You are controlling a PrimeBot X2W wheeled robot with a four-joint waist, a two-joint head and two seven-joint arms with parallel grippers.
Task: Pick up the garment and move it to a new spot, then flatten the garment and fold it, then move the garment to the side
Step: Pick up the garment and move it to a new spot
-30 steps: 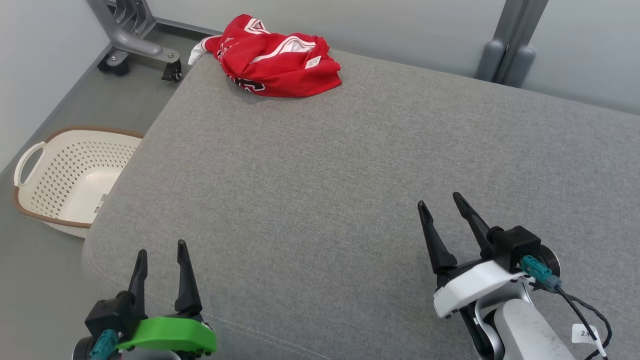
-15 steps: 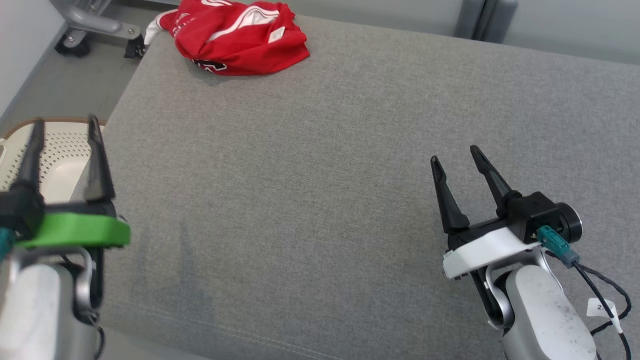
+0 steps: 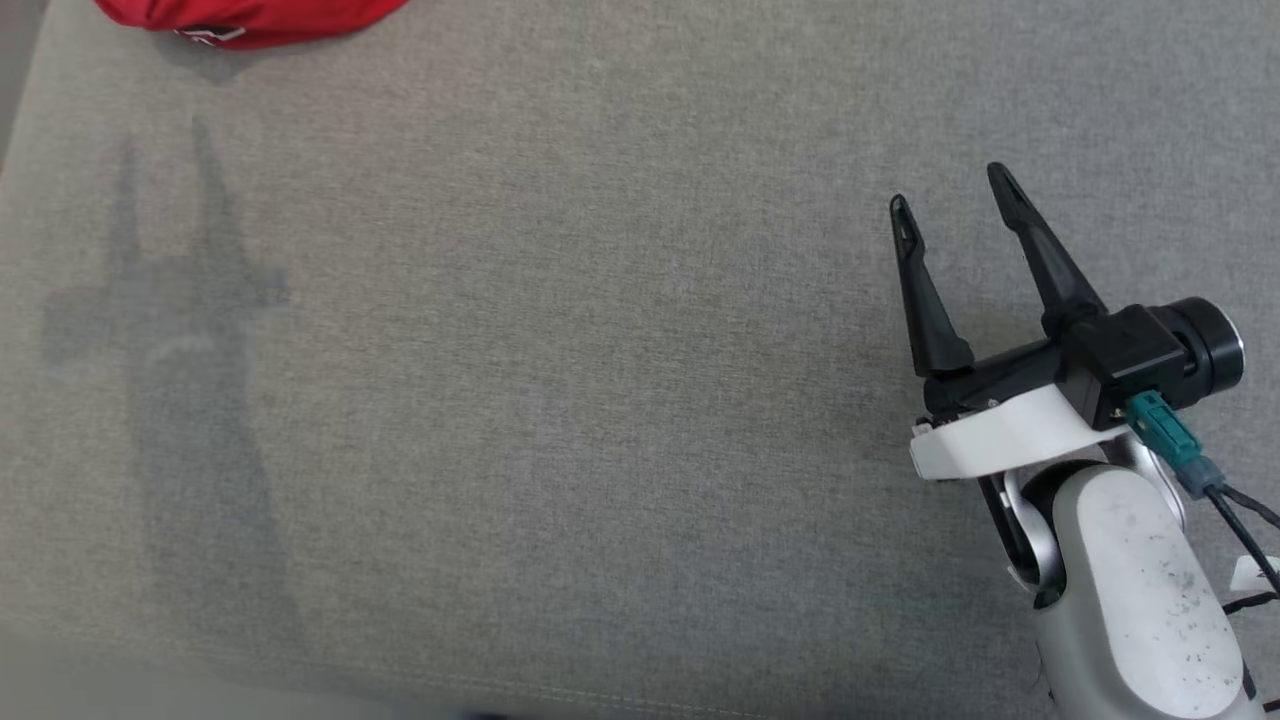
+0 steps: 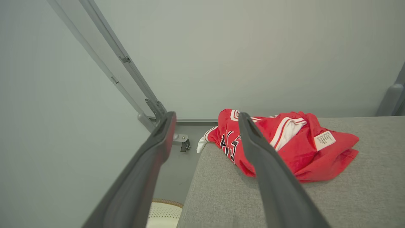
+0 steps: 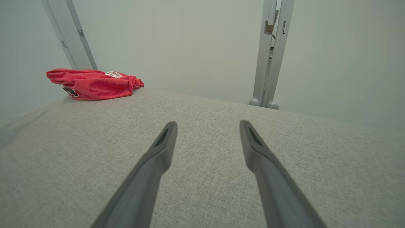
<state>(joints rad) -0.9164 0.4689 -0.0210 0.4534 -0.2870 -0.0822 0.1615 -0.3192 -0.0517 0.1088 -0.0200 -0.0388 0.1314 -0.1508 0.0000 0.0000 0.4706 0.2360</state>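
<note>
**Jaws spread and empty as the reach gets going**

Head view: the right gripper (image 3: 950, 187) has its two dark fingers parted with nothing between them, hovering over the bare grey cushion (image 3: 560, 420). The whole picture has swung down and across over the last second. That is the camera dipping, not the cloth travelling. The red garment (image 3: 250, 12) now pokes in as a sliver at the top left corner, well ahead of these jaws and far off to their left. A two-pronged shadow (image 3: 180, 290) falls on the cushion to the left, where half a second ago a green-backed gripper stood raised.

Left wrist view: the left gripper (image 4: 206, 114) is likewise released and holds nothing. The garment sits crumpled on the cushion's far corner, ahead of the jaws and just past the right-hand fingertip, not yet touched. A pale basket (image 4: 159, 217) shows low between the fingers, down on the floor.

Right wrist view: the fingers are parted here too, and the garment lies well ahead and to their left, bunched much as it was a second ago.

To my eye the robot is bending in with the left arm leading. The pick-up has not begun, so everything after it is still to do. Those left jaws look to need a shift right and down before they close on the heap.
</note>
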